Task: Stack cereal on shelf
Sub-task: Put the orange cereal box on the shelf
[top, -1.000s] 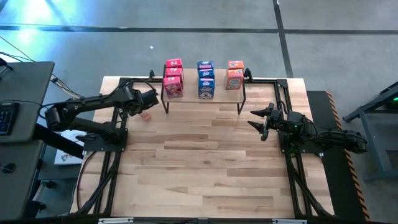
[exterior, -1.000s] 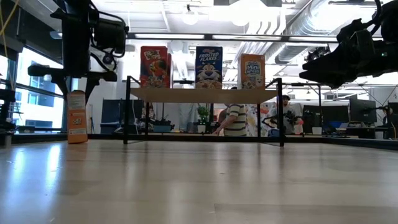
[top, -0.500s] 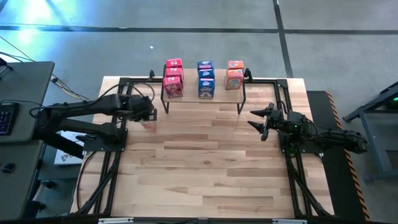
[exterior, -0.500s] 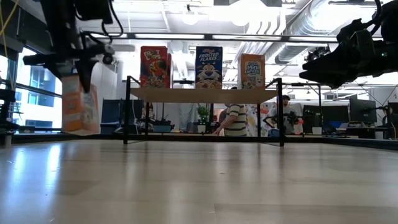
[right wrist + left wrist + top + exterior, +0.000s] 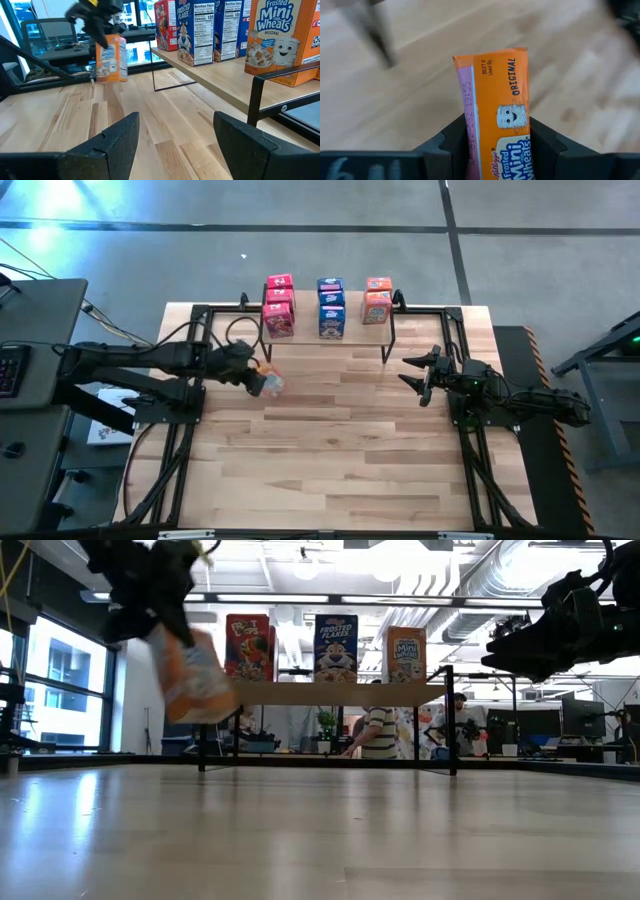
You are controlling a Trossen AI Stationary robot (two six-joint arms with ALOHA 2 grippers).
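My left gripper [image 5: 256, 378] is shut on an orange cereal box [image 5: 271, 384], held in the air left of the shelf [image 5: 327, 346]; the low view shows the box [image 5: 196, 680] tilted below the gripper. The shelf stands at the table's far edge on black legs. Its plank [image 5: 325, 692] bears pink-red boxes [image 5: 278, 308], blue boxes [image 5: 331, 307] and orange boxes [image 5: 378, 300], standing upright. My right gripper [image 5: 413, 372] waits open at the right, level with the shelf's right end, with nothing between its fingers [image 5: 120, 135]. My left gripper pinches the orange box between its two fingers [image 5: 454, 139], one on the pink narrow side [image 5: 466, 120] and one on the opposite side. The fingers slant down from the table's left. The box sticks out beyond them, bottom end [image 5: 490, 60] foremost, tilted and lifted clear of the table.
Black frame rails [image 5: 185, 430] run along the table's left and right sides. Bare wooden tabletop [image 5: 330, 450] stretches from the shelf to the near edge. Beyond the table a person [image 5: 378, 730] shows in the room behind the shelf.
My left gripper has swung from the table's far left toward its middle and risen, rolling as it went. The orange box, which stood upright on the table a second ago, is now lifted clear and tilted.
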